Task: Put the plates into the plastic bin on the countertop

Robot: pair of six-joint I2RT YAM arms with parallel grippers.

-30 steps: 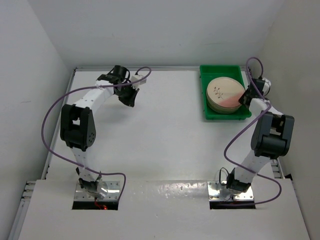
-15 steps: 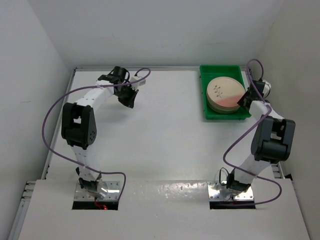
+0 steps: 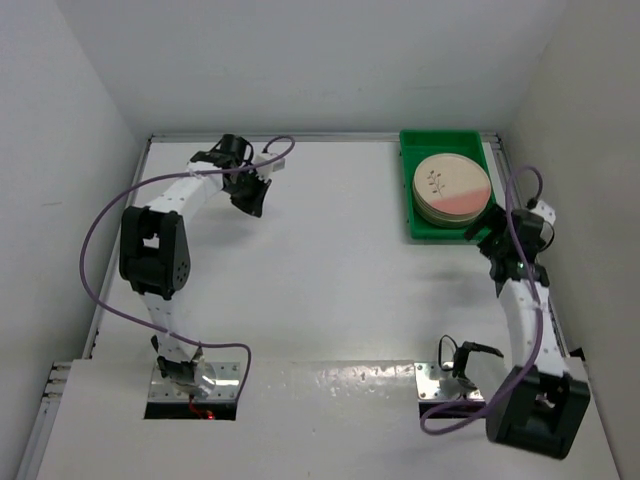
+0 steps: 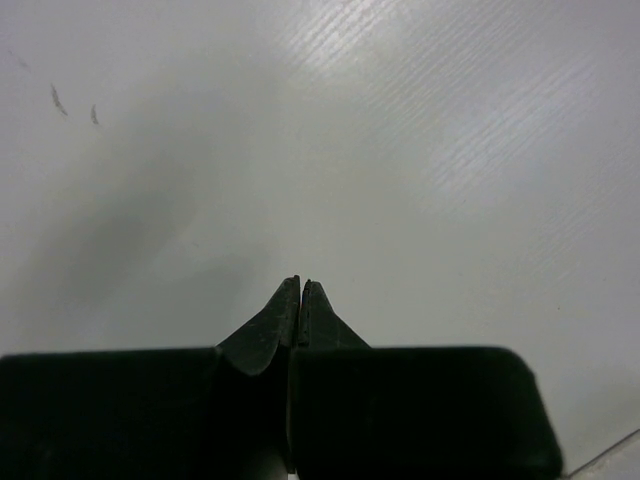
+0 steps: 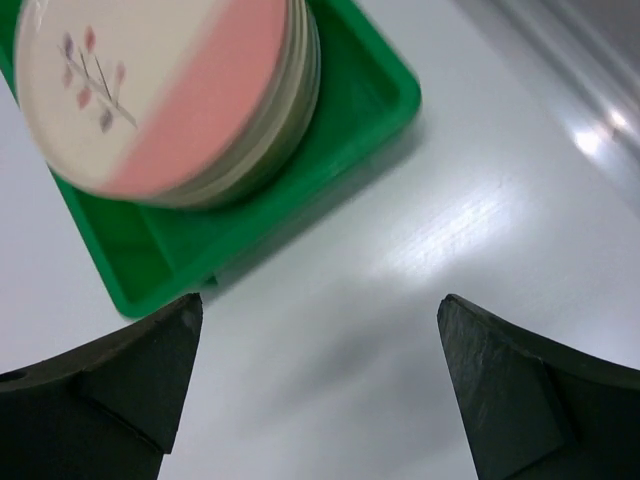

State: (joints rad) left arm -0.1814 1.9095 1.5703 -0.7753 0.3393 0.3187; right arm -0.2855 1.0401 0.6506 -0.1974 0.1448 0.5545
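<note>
Resting stacked inside the plastic bin (image 3: pixel 409 200) at far right of the tabletop (image 3: pixel 330 260), the plates (image 3: pixel 452 185) look all stowed. Right jaws are held wide open, empty, just near of it; left jaws are shut on nothing, far left, seemingly idle.

This looks like a robotics lab test cell: a white countertop (image 3: pixel 330 270) boxed in by plain white walls (image 3: pixel 300 70), a left arm (image 3: pixel 152 250) and right arm (image 3: pixel 522 300) bolted to metal plates (image 3: pixel 225 378) at seven and five o'clock, purple cables (image 3: pixel 88 255) trailing
</note>
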